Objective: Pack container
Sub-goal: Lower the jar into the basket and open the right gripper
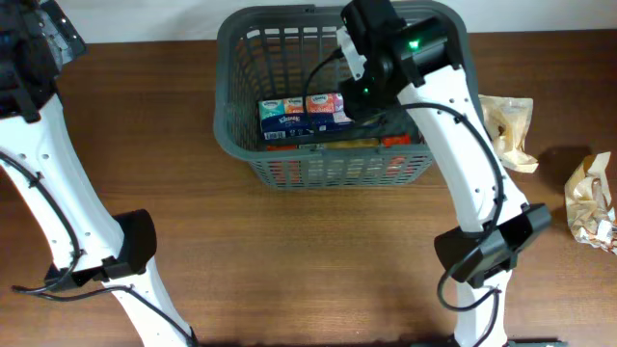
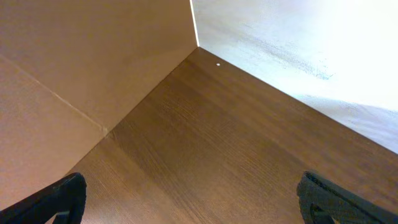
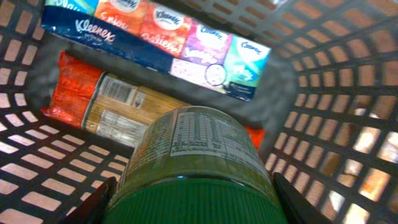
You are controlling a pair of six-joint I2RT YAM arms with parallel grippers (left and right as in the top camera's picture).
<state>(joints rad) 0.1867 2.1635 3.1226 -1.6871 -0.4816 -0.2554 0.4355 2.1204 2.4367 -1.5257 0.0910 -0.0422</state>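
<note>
One container (image 1: pixel 318 172) — long axis left-right, mouth up

One basket (image 1: pixel 228 96), one tissue pack (image 1: pixel 304 113), one red packet (image 3: pixel 74 93), one jar (image 3: pixel 196 155), two crumpled bags (image 1: pixel 508 130) (image 1: pixel 590 198)

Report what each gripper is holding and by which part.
The right gripper holds a green-lidded jar by its lid end, inside the container. The left gripper is open, holding nothing.

Large dark grey lattice-sided basket (image 1: pixel 318 172) stands upright at the far middle, open-topped, partly filled
</note>
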